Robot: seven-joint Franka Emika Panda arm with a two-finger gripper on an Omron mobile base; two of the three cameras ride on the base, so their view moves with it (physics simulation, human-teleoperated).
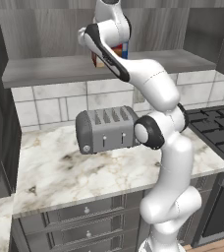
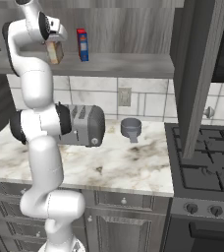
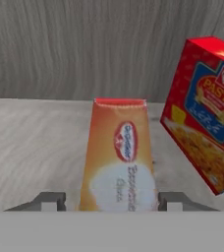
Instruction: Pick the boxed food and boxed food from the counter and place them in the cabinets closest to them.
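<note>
On the cabinet shelf, the tan carton stood between the two finger tips of the gripper, with a small gap on each side in the hand view. The red carton stood just to its right on the same board, narrowing the room on that side. To the right of the red carton the shelf board lay bare. The wood-grain back wall closed off the far side. Below, the toaster occupied the counter near the backsplash; a small grey cup stood to its right, with open marble nearer.
</note>
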